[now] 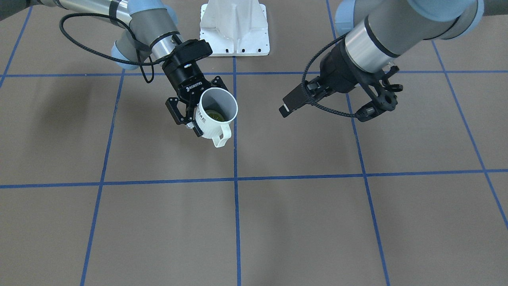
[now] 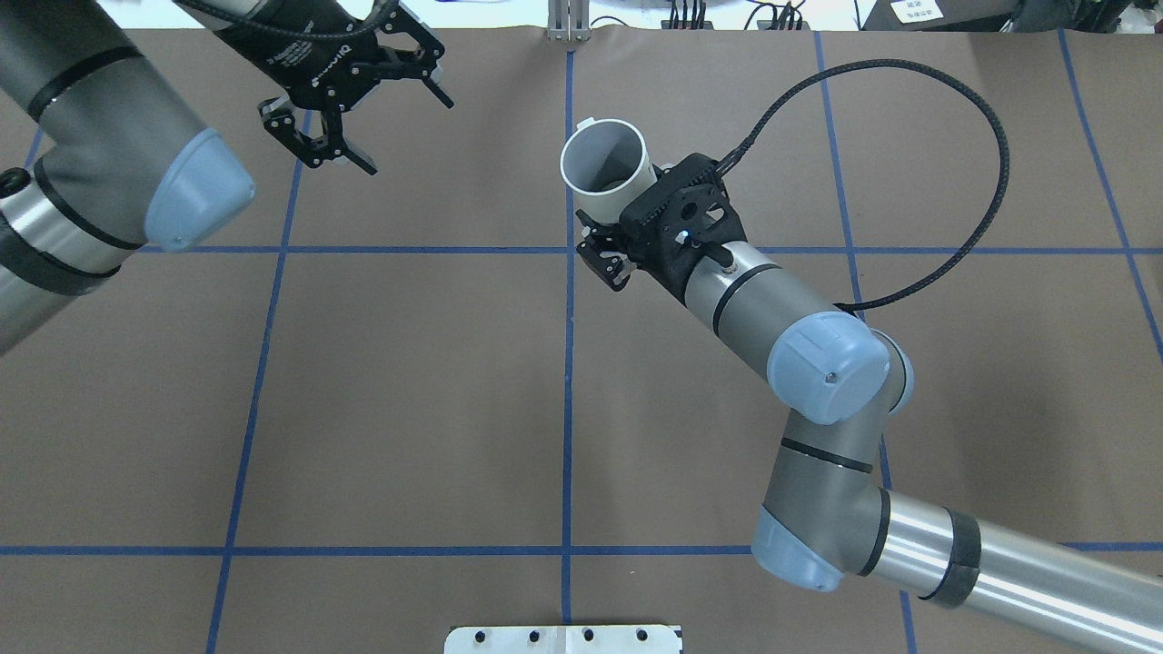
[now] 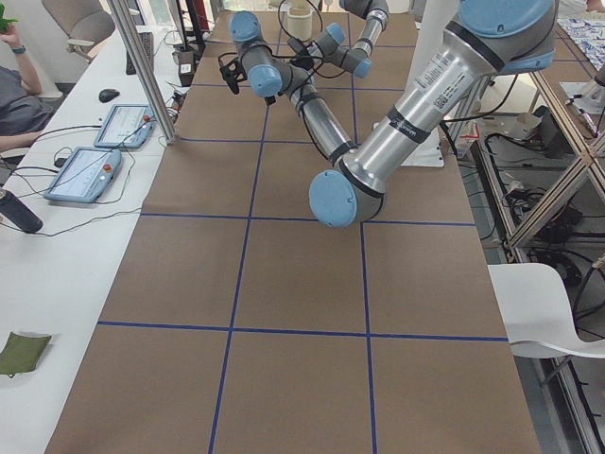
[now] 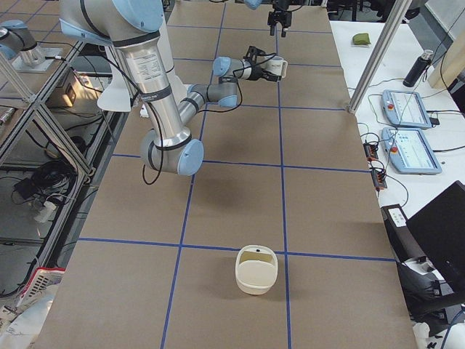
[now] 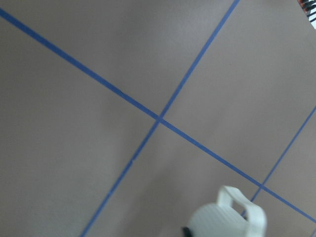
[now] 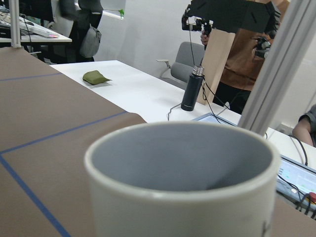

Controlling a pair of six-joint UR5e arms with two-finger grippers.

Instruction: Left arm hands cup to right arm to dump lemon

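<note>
Right hand (image 1: 204, 109) clamped on the tilted white mug (image 1: 210, 125), held above the counter (image 1: 301, 222); we see the lemon (image 1: 217, 115) inside it. Left hand (image 2: 409, 136), fingers apart, hangs well aside.

Bright even light, soft shadows on the table (image 1: 278, 222); cup (image 5: 223, 222) blurred in left wrist view.

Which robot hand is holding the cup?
The right gripper, with white ROBOTIQ lettering, is clamped on the white cup with the lemon inside. The left gripper, also lettered, hangs open and empty.
</note>
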